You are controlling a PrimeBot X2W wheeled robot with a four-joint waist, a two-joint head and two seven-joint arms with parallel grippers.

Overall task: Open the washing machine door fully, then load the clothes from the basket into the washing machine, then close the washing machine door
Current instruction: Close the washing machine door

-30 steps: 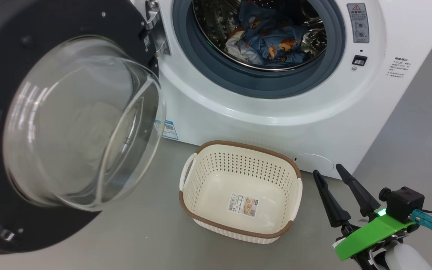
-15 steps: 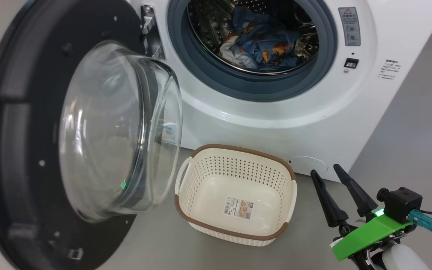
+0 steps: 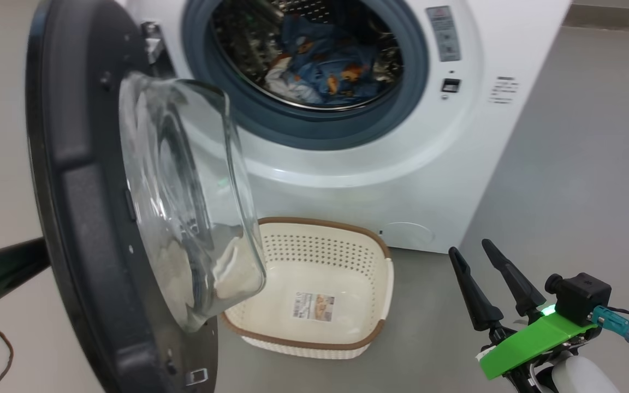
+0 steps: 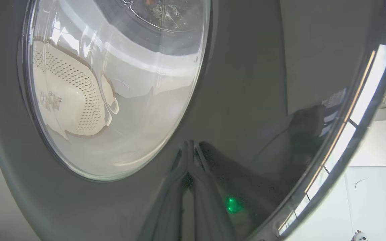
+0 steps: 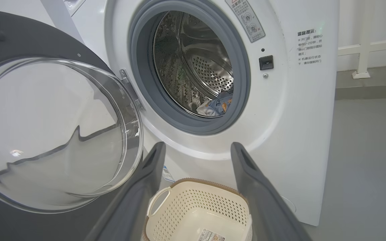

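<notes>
The washing machine door (image 3: 82,180) stands half swung, its glass bowl (image 3: 183,196) pointing at the white washing machine (image 3: 402,180). The blue printed clothes (image 3: 325,71) lie in the steel drum. On the floor below the opening, the basket (image 3: 325,221) holds no cloth. My left gripper (image 3: 30,256) is behind the door. In the left wrist view the left gripper (image 4: 188,177) is shut, its tips against the door's glossy outer face (image 4: 246,83). My right gripper (image 3: 469,246) hangs open to the right of the basket, holding nothing. The right wrist view has the right gripper (image 5: 198,147) open, with the basket (image 5: 193,207) between its fingers.
Grey floor (image 3: 576,164) stretches to the right of the machine. A latch slot (image 3: 450,85) sits on the machine's front, right of the grey gasket (image 3: 292,128). A white railing (image 5: 364,43) stands behind the machine's right side.
The door has swung from facing me to nearly edge-on, toward the opening. The head camera shifted, sliding the machine and basket left. My left gripper has come into view behind the door.
</notes>
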